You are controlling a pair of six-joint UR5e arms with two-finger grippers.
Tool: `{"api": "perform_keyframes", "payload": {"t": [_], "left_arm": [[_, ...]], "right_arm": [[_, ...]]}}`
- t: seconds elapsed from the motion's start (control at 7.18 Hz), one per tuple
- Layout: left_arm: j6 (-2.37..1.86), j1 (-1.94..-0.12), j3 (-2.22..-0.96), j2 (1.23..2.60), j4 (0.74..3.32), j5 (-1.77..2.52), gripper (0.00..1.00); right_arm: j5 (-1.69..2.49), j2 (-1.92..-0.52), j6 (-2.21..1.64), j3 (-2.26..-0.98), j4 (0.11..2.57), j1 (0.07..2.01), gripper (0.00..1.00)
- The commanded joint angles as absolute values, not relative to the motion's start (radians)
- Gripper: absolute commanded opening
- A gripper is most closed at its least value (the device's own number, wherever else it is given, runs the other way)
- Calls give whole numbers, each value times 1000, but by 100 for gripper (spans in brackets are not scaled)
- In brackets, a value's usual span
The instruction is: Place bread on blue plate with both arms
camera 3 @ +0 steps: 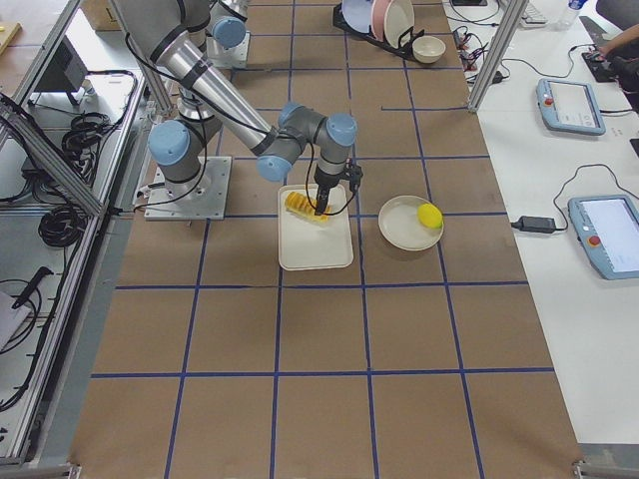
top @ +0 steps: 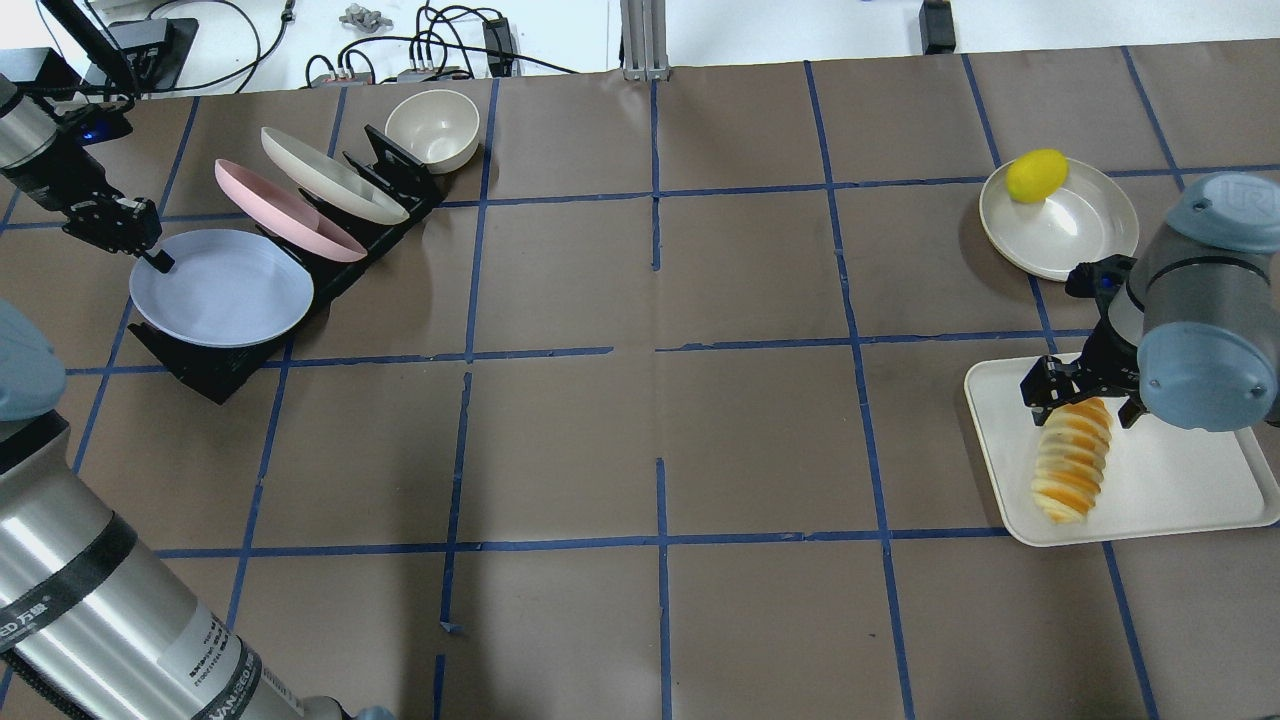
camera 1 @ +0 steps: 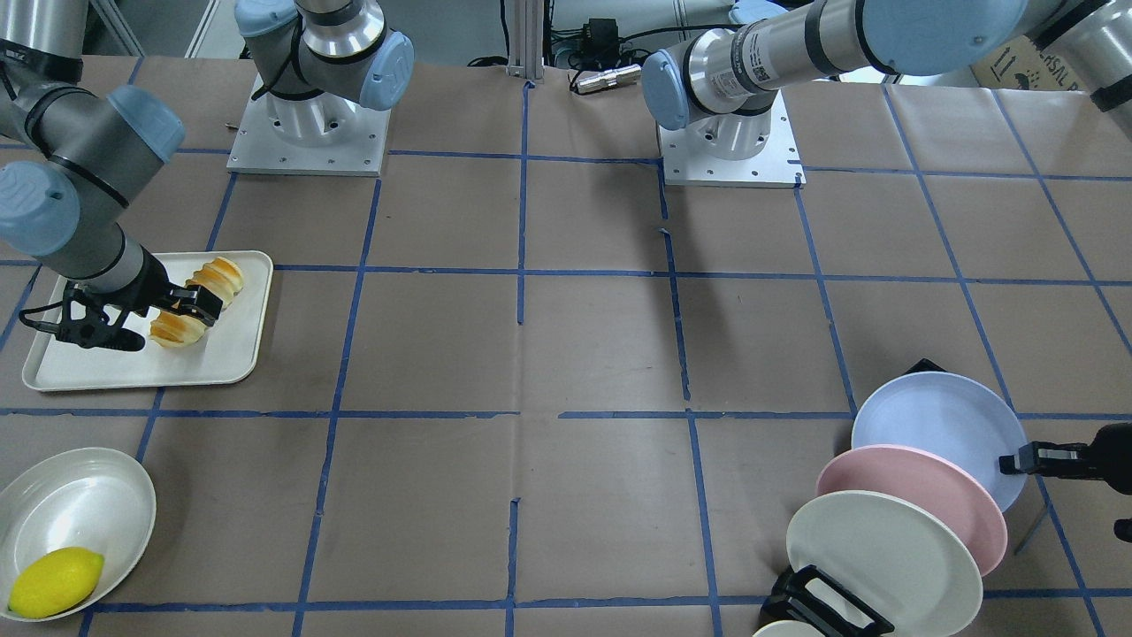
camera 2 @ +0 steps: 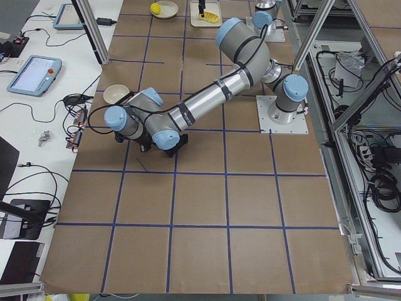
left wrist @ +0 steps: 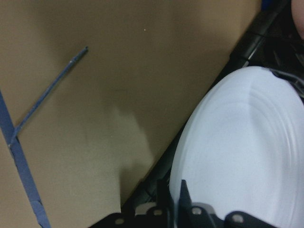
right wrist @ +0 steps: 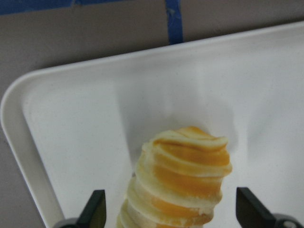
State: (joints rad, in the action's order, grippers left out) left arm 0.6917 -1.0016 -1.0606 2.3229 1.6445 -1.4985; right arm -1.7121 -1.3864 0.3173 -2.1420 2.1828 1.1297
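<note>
Cream-orange bread (top: 1070,470), end behind right gripper (top: 1083,405)

Likely a lab: teach pendants (camera 3: 571,105).

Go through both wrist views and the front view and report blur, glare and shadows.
Left wrist view: somewhat soft, the blue plate washed out almost white, a dim shadow on the paper beside it. Right wrist view: the bread in focus, its soft shadow on the tray behind. Front view: sharp, a sheen inside the bowl holding the lemon.
</note>
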Motion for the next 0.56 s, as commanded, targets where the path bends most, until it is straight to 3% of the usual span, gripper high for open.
{"api": "perform_keyframes", "payload": {"t": [0.0, 0.42], "left_arm": [[705, -993, -1052, 2277, 1693, -1500, 14], [729, -989, -1092, 2140, 1822, -1532, 14]], "right_arm": [[-1718, -1387, 316, -2157, 2166, 1129, 95], [-1717, -1382, 316, -2169, 2171, 1129, 95]]}}
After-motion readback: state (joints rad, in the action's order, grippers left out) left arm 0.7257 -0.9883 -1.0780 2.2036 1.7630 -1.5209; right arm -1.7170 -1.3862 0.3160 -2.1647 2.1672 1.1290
